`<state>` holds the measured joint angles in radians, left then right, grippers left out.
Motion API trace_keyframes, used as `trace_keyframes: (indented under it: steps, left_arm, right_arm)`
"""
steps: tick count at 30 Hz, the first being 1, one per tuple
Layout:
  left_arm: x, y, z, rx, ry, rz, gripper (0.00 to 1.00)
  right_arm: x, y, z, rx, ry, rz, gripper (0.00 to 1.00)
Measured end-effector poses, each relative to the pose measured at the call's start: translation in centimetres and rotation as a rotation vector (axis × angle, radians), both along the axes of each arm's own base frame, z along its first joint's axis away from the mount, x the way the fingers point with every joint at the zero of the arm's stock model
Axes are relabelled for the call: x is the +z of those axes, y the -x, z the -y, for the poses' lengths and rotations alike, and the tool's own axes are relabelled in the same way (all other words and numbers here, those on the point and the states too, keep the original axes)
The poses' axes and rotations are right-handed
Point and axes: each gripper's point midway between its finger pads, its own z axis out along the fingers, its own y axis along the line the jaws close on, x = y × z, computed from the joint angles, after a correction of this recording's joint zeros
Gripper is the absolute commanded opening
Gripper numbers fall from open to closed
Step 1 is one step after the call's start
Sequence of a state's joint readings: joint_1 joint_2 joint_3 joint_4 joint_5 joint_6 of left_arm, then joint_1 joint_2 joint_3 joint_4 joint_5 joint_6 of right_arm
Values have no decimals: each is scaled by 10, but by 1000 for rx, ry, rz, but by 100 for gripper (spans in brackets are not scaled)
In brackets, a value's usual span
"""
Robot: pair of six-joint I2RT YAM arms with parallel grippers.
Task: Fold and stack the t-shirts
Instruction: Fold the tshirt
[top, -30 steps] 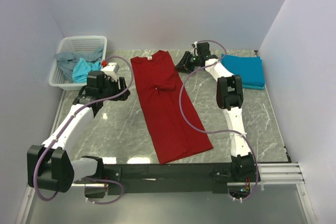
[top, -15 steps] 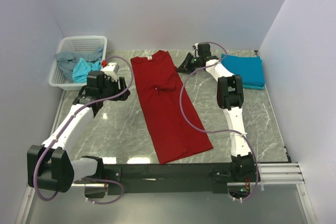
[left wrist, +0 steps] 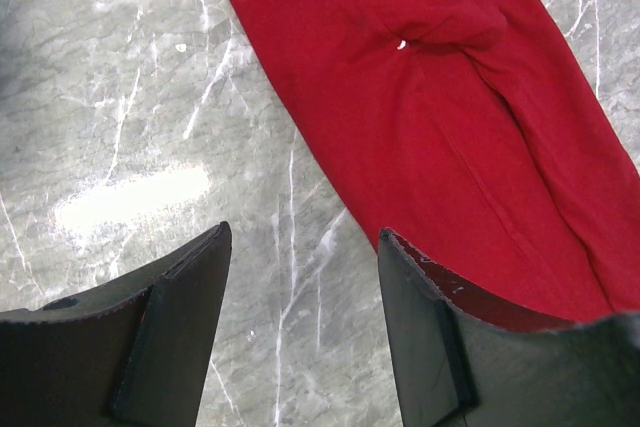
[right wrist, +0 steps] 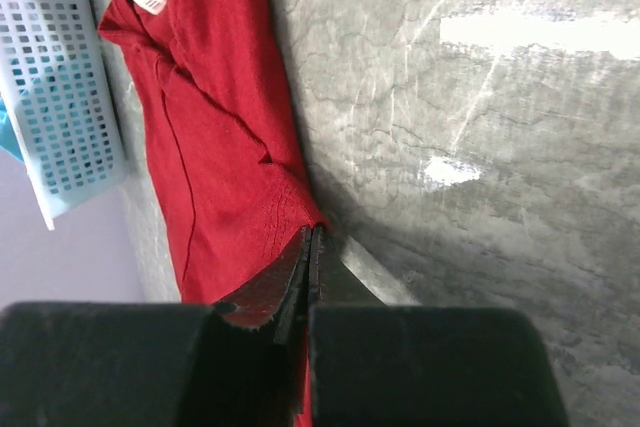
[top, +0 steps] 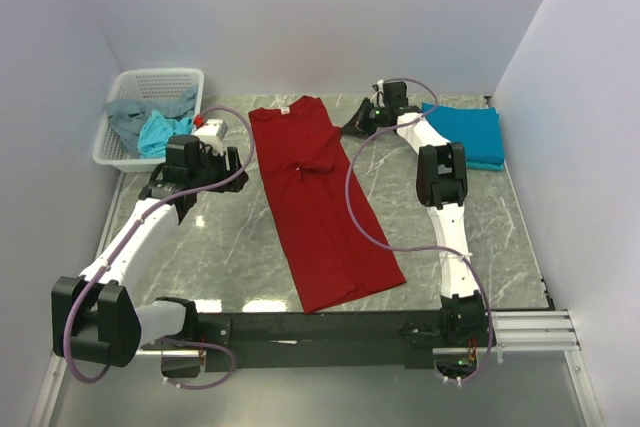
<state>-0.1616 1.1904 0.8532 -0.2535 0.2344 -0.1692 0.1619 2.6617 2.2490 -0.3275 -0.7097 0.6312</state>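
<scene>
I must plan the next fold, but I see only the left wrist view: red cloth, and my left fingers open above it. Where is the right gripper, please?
Observer: The right gripper is at the right edge of the dark red t-shirt, toward its far, collar end, with the jaws shut.
Operator: Does it hold the cloth?
Observer: In the right wrist view its tips are right at a corner of the cloth. I cannot confirm a real pinch.
Operator: Is a finished shirt anywhere?
Observer: Yes, a folded teal-blue t-shirt lies at the far right of the table.
</scene>
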Motion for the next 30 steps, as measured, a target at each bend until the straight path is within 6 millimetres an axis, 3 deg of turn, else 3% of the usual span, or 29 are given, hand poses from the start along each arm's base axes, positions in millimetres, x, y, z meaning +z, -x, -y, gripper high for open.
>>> trace_keyframes:
  steps: [17, 30]
  left_arm:
    - [0, 0, 0, 0, 0, 0, 67]
    - [0, 0, 1, -6, 5, 0, 66]
  right_arm:
    - [13, 2, -6, 36, 28, 58, 0]
    - [23, 11, -25, 79, 77, 98, 0]
